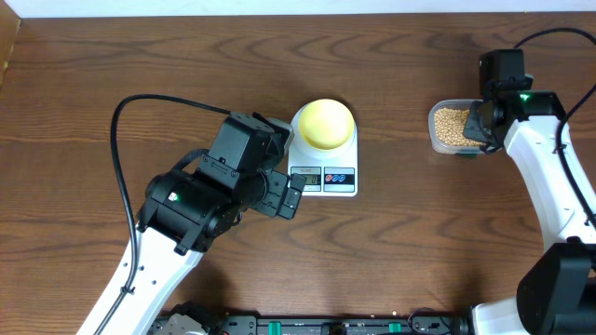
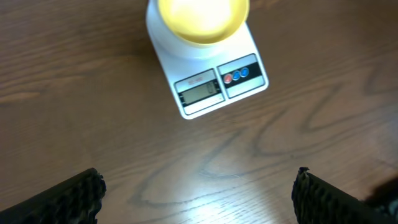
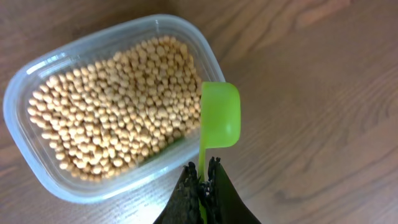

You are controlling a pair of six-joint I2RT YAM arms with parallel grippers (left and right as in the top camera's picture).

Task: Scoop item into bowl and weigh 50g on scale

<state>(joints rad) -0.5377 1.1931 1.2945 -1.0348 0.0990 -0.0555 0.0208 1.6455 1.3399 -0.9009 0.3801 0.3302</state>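
- Beans (image 3: 112, 106) are lying in a loose heap inside the clear container (image 3: 59, 185), which is sitting at the upper right of the overhead frame.
- Right pincer (image 3: 204, 182) is pinching the thin handle of the green scoop (image 3: 220, 115), with its fingers pressed against it. The scoop's cup is hanging over the container's right rim, just beside the beans.
- Yellow bowl (image 1: 323, 123) is resting on the platform of the white scale (image 1: 328, 177), at the middle of the overhead frame and well apart from the container.
- Left pincer (image 2: 199, 196) is hovering with its fingers spread wide over the bare worktop (image 2: 74, 74), below the scale's display in the left wrist view.
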